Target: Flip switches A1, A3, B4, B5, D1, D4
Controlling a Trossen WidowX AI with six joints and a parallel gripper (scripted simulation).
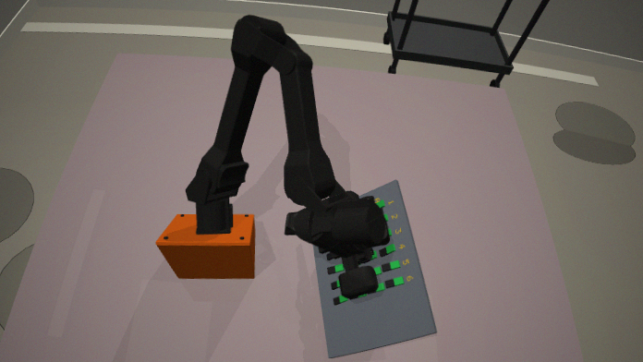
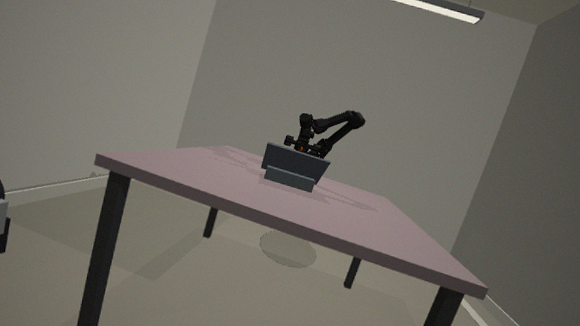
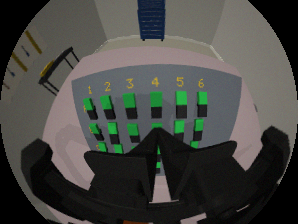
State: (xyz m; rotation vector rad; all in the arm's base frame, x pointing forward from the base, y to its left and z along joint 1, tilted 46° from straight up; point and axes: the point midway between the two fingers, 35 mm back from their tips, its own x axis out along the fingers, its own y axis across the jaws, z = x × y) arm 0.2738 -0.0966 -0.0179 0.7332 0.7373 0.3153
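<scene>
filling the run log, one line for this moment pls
gripper: shut, empty | position: over panel, around columns 4-5 | contact: cannot tell | switches: partly hidden

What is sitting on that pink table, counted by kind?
Black robot arm: 1
Orange base block: 1
Grey switch panel: 1
Total: 3

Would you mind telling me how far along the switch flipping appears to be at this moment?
Done: cannot be judged, since the rocker ends are partly hidden. In hand: the shut gripper points down over the switch panel, around columns 4 and 5. Left: any remaining listed switches, then lifting clear, which has not happened.
</scene>
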